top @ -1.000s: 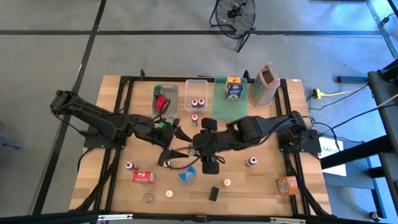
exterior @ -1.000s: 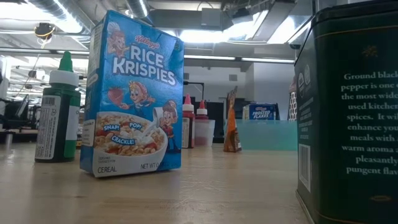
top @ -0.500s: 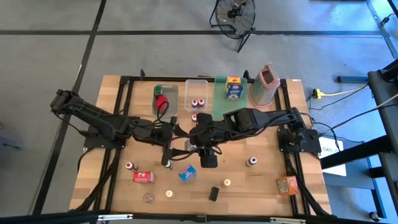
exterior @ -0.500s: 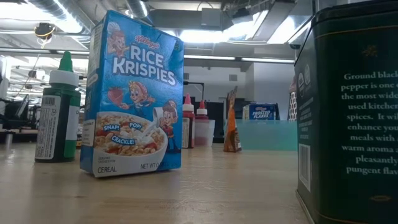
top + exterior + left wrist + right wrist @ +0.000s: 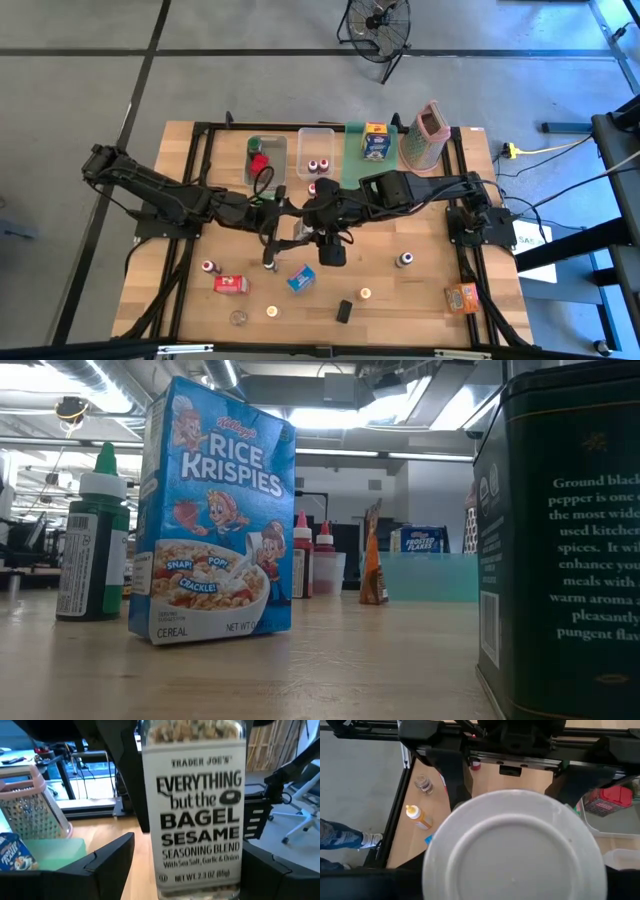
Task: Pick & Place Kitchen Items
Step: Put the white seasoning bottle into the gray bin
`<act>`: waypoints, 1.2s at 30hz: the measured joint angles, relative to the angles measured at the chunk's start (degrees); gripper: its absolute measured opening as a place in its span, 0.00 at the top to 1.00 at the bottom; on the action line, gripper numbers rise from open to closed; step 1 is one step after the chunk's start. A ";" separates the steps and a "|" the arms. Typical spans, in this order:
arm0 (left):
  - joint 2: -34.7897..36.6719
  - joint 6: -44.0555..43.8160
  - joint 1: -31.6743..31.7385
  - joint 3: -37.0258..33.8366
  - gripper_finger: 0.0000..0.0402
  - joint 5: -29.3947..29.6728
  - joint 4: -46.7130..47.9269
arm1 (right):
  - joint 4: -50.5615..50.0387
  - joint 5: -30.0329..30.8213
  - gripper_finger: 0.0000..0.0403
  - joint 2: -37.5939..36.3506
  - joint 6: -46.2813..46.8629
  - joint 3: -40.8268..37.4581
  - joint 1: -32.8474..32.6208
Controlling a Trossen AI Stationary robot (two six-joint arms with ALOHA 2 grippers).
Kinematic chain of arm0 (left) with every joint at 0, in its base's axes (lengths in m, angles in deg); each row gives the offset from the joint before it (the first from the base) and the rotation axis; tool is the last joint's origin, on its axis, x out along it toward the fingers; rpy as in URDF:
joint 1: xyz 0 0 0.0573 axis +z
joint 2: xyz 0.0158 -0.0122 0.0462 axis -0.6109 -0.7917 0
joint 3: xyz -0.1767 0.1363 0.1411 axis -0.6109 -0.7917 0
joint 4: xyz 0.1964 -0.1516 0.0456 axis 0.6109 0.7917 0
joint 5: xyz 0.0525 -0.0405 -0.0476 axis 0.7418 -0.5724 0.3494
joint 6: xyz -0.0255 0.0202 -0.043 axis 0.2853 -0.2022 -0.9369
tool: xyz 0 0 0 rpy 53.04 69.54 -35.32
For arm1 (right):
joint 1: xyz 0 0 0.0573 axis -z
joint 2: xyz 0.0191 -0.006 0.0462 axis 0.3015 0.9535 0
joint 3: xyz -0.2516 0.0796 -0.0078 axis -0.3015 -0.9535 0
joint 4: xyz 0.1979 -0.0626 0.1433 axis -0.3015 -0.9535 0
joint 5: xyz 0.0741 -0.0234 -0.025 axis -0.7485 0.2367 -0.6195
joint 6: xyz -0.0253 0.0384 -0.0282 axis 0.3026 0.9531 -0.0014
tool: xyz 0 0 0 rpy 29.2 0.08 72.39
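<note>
Along the table's [image 5: 190, 290] far edge, the green tray [image 5: 372, 170] carries a cereal box [image 5: 375, 141]; one clear bin [image 5: 318, 143] holds two small bottles [image 5: 319, 166], another [image 5: 282, 147] red items. At mid-table, the right gripper [image 5: 312, 232] grasps the seasoning jar [image 5: 192, 805], which stands between the left gripper's [image 5: 283, 227] spread, released fingers.

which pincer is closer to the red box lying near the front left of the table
Left. The left pincer is at mid-table, its fingers open around the seasoning jar, up and right of the red box. The right pincer, holding that jar, sits only slightly farther right.
</note>
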 joint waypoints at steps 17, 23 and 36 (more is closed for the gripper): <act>0.00 -4.76 0.94 0.00 0.35 -1.03 -0.96 | 0.22 -0.02 0.49 0.00 -2.99 0.00 0.58; 0.00 -8.45 0.96 0.00 0.46 -2.43 -0.89 | 0.28 0.07 0.43 0.00 -2.88 0.00 0.95; 0.45 -12.66 0.41 0.02 0.50 -8.14 -1.56 | 3.27 -0.64 0.21 -0.72 3.03 -0.07 0.85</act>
